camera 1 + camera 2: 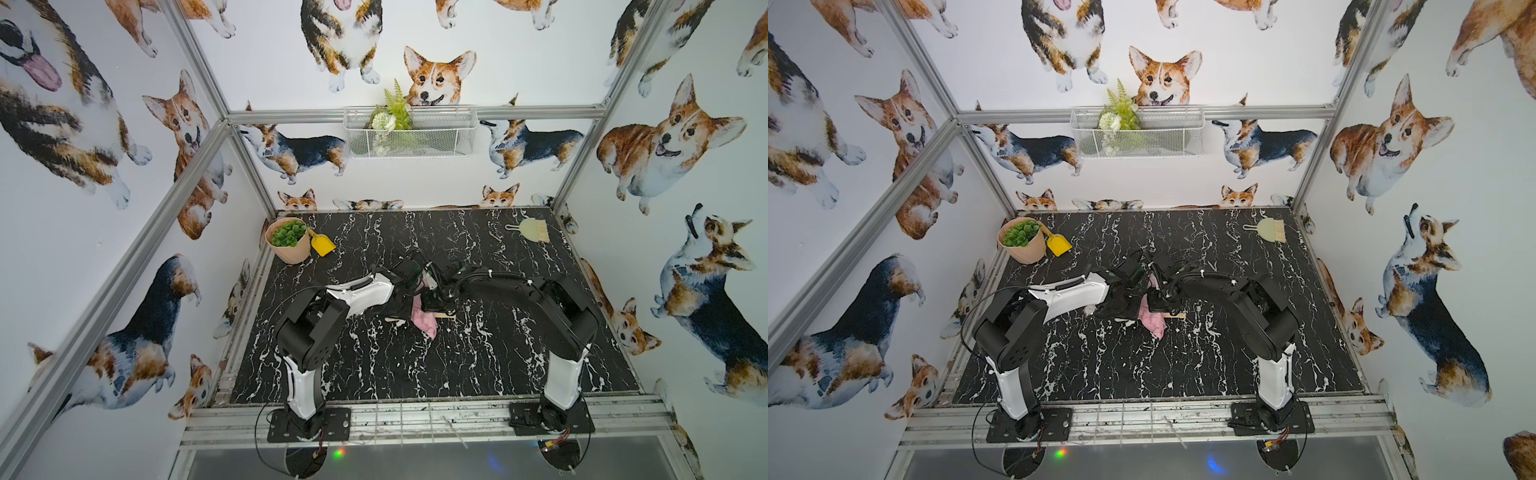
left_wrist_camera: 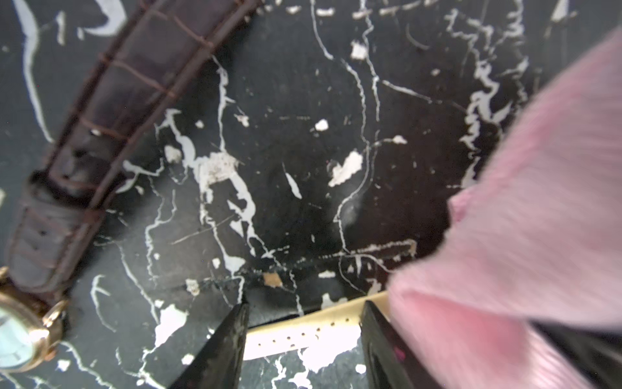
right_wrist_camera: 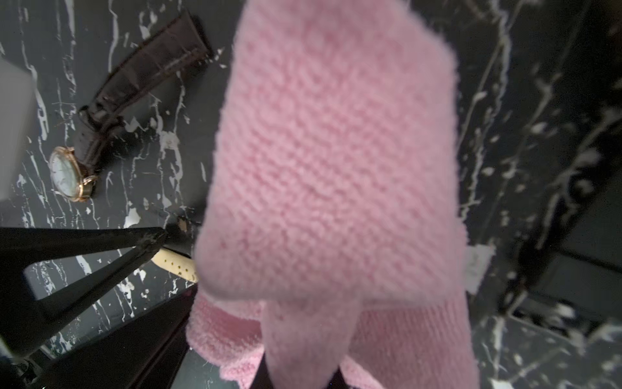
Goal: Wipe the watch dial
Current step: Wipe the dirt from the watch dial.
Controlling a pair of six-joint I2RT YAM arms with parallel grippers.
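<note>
Right end effector (image 1: 435,302) pinches the pink cloth (image 3: 336,168); left end effector (image 2: 305,313), spread, straddles the cream-strap watch (image 2: 303,333) mid-counter (image 1: 498,353). I can't see its dial, probably under cloth, so my stroke may drag it.

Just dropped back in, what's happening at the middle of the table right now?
The right gripper is shut on a pink cloth, which hangs over the middle of a cream-strapped watch; its dial is hidden. The left gripper stands with jaws apart over that cream strap, apparently steadying it. A second, brown-strapped watch lies untouched beside them.
</note>
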